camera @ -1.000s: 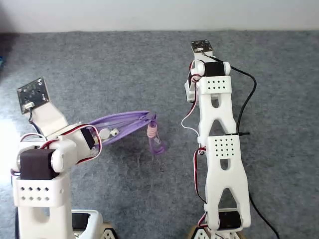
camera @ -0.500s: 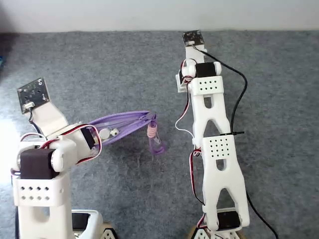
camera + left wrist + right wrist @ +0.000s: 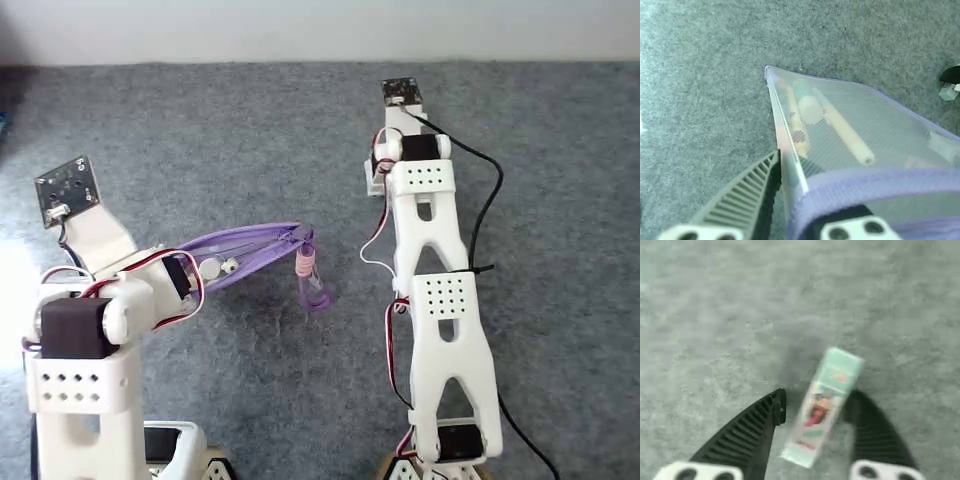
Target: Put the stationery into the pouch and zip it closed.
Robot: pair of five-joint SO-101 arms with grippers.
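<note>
The pouch (image 3: pixel 250 250), purple-edged mesh, lies on the grey mat (image 3: pixel 200 130), one end hidden under the left arm. The left gripper (image 3: pixel 785 170) is clamped on its rim, and pens (image 3: pixel 845 132) lie inside. Well apart, the right arm stretches forward. The right gripper (image 3: pixel 816 396) has its fingers spread around a pale-green box (image 3: pixel 826 385); whether they touch it is unclear.

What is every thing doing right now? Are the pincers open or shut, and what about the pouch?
pouch: held up at one end by the left pincer; cannot tell if it is zipped.
pens: lying inside the pouch.
left pincer: shut on the pouch.
small mint box: lying on the grey mat, outside the pouch.
right pincer: open, a finger on each side of the box.
</note>
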